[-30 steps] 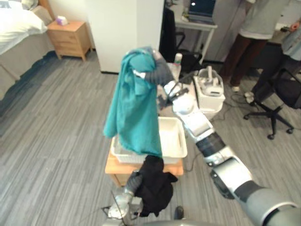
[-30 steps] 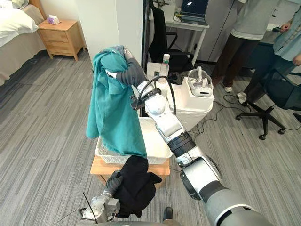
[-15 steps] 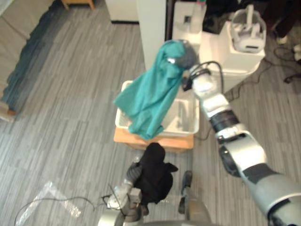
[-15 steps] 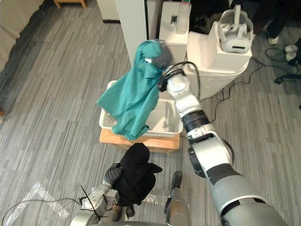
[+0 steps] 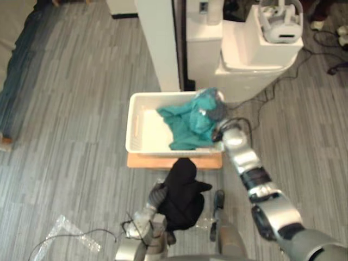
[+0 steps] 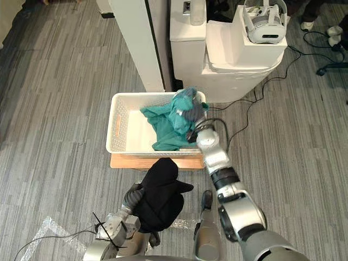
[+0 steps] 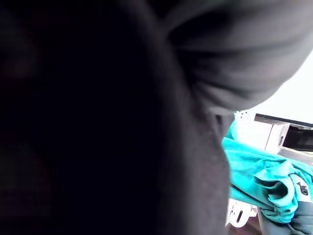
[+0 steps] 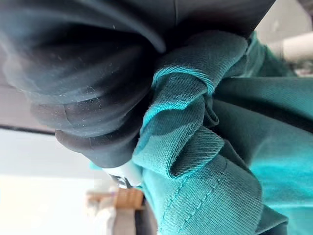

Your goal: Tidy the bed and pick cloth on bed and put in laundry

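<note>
Lowered into the laundry basket [image 5: 132, 126], teal shirt [image 5: 186, 128] trails leftward from the right hand [image 5: 218, 112], which clenches its bunched end.

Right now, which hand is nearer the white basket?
Right. The right hand grips the teal cloth over the basket's right end; the left hand sits short of it, under the black cloth.

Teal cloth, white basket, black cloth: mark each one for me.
teal cloth [image 5: 187, 124], left eye view, middle of the bunched fabric.
white basket [image 5: 148, 128], left eye view, bare bottom.
black cloth [image 5: 182, 198], left eye view, middle of the bundle.
</note>
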